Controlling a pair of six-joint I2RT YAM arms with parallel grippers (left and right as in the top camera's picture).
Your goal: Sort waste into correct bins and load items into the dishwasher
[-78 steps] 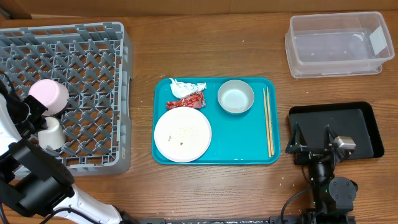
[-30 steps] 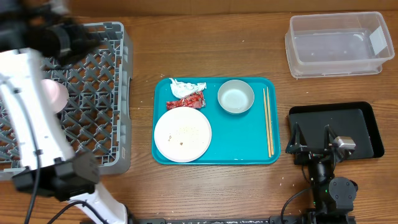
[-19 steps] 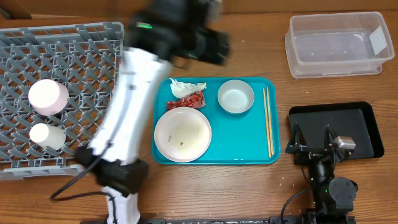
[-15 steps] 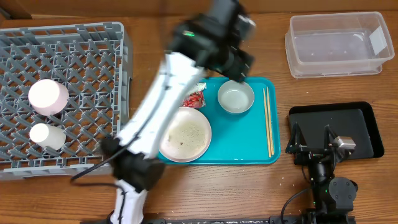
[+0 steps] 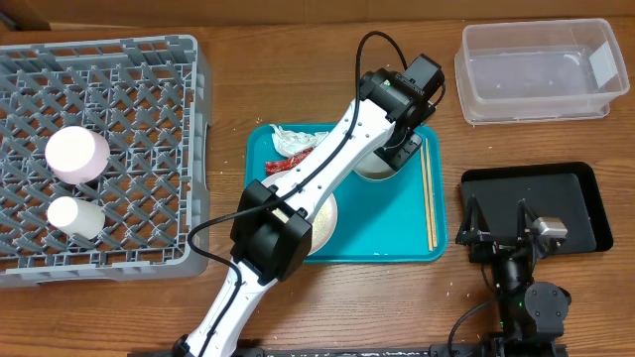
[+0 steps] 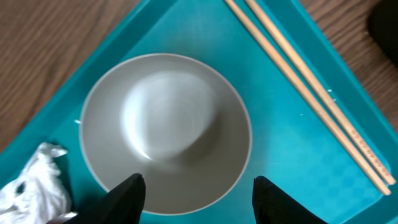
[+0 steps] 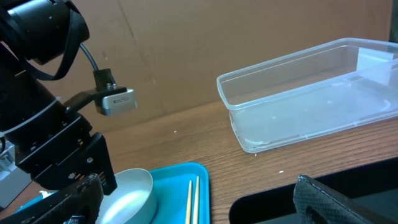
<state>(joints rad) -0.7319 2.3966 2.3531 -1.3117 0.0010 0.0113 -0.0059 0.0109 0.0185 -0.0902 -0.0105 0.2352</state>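
The grey lattice dish rack [image 5: 119, 59] is sitting at the left of the wooden table [image 5: 298, 59], holding an upturned pale pink bowl [image 5: 77, 154] and, just nearer, a small white cup [image 5: 74, 215]. The teal tray [image 5: 387, 233] is lying in the middle, carrying a smooth, round, pale grey bowl [image 6: 165, 130] at its far side. A pair of thin light-wood chopsticks [image 5: 428, 198] is lying along its right edge. The crumpled white napkin [image 5: 288, 139] and the red wrapper [image 5: 283, 164] are resting at its far left corner. The white plate [image 5: 322, 213] is showing only as a sliver, since the left arm is crossing over it.

The clear plastic tub [image 5: 536, 69] is standing empty at the far right, well apart from the tray. Nearer, the shallow black tray [image 5: 580, 198] is lying beside the teal one.

The left gripper [image 6: 199, 199] is hovering over the grey bowl's near rim with its fingers parted about halfway, gripping nothing. The right gripper [image 5: 494, 226] is resting at the black tray's left end, spread wide and empty.
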